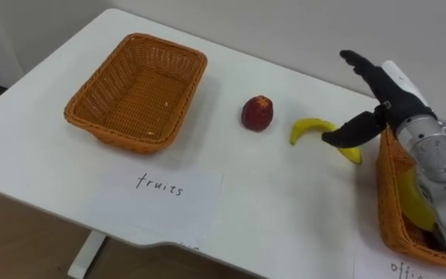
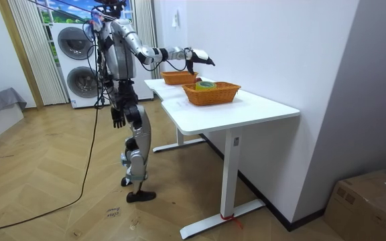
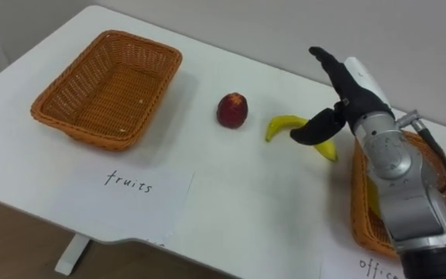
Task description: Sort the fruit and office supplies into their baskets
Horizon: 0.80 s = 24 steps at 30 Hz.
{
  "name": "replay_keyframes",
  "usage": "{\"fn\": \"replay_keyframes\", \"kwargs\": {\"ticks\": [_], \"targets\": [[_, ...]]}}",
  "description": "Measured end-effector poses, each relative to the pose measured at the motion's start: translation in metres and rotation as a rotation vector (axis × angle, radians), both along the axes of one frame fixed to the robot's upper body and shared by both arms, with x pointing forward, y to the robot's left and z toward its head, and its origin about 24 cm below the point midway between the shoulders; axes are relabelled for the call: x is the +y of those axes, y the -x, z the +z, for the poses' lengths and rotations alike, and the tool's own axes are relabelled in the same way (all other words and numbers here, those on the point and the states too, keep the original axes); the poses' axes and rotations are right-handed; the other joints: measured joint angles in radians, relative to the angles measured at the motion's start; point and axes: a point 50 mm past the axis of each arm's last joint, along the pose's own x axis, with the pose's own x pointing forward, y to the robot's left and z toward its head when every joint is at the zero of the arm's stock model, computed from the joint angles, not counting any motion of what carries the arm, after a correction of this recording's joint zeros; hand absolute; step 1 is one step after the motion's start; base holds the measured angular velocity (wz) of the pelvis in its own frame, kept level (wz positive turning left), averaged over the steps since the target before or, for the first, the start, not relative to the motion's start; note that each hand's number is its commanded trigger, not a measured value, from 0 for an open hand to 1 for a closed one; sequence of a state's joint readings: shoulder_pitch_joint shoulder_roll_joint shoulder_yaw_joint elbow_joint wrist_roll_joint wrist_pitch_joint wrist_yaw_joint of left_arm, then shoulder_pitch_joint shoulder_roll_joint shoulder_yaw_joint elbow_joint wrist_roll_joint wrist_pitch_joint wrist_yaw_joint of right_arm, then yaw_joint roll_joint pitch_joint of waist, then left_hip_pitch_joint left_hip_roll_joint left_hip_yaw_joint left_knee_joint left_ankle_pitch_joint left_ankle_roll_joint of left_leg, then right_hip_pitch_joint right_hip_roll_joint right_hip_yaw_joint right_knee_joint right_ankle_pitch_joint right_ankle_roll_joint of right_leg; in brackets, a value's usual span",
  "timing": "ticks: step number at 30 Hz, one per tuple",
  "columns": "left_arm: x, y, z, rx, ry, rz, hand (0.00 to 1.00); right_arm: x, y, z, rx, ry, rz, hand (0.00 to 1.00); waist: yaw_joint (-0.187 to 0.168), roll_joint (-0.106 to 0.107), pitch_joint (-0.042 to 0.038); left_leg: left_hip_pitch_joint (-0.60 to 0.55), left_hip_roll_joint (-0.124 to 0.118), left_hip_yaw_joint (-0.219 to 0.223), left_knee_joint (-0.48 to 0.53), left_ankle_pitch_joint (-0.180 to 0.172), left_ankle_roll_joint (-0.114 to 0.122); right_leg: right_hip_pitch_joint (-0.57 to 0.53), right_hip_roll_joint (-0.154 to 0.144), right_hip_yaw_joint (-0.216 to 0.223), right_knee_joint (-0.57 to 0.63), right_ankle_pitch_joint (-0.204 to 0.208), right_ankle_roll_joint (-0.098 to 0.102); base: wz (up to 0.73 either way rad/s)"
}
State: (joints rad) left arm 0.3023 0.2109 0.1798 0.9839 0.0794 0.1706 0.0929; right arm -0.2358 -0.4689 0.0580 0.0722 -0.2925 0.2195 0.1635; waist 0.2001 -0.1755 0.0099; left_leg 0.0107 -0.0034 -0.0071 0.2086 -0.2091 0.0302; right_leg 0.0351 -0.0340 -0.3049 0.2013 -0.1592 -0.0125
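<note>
One open, empty right hand (image 1: 388,94) hovers over banana (image 1: 308,126); apple (image 1: 258,113) lies clear beside.

Black right hand (image 1: 387,99), white tag on its back, silver-grey rounded forearm with small screws and 1 thin dark cable near the wrist, silver-grey torso and legs, black left hand (image 2: 118,119), dark feet

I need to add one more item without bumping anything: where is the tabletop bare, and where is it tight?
Bare: between the left wicker basket and the apple, and along the near edge between the paper label and the right wicker basket. Tight: around the banana, where the right hand hangs open, close by that basket.
</note>
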Motion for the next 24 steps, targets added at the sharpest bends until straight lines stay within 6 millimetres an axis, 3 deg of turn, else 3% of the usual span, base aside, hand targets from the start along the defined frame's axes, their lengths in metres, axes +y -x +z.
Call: {"fn": "replay_keyframes", "kwargs": {"ticks": [7, 13, 21, 24], "targets": [[0.001, -0.008, 0.002, -0.030, 0.012, -0.013, 0.00, 0.002, 0.000, -0.013, 0.063, 0.080, 0.013, 0.00, 0.028, 0.001, 0.0004, -0.003, -0.005, -0.005, 0.001, 0.000, 0.000, 0.000, 0.000, -0.001, 0.000, 0.000, 0.000, 0.02], [0.001, -0.008, 0.002, -0.033, 0.012, -0.013, 0.00, -0.001, -0.004, -0.014, 0.089, 0.129, 0.008, 0.00, 0.031, 0.008, 0.0045, -0.013, -0.008, -0.013, 0.014, 0.000, 0.000, -0.001, -0.003, -0.013, 0.000, 0.000, 0.000, 0.05], [0.001, -0.008, 0.002, -0.023, 0.001, -0.007, 0.00, -0.006, -0.008, -0.026, 0.152, 0.232, -0.019, 0.00, 0.034, 0.006, 0.0023, -0.018, -0.009, -0.024, 0.016, 0.006, 0.001, -0.001, -0.006, -0.021, 0.000, 0.000, 0.000, 0.03], [0.003, -0.007, 0.003, -0.020, -0.003, -0.007, 0.00, -0.010, -0.010, -0.031, 0.183, 0.252, -0.036, 0.00, 0.037, -0.001, -0.0024, -0.017, -0.009, -0.024, 0.016, 0.006, 0.002, 0.000, -0.008, -0.023, 0.001, 0.000, 0.000, 0.00]]}}
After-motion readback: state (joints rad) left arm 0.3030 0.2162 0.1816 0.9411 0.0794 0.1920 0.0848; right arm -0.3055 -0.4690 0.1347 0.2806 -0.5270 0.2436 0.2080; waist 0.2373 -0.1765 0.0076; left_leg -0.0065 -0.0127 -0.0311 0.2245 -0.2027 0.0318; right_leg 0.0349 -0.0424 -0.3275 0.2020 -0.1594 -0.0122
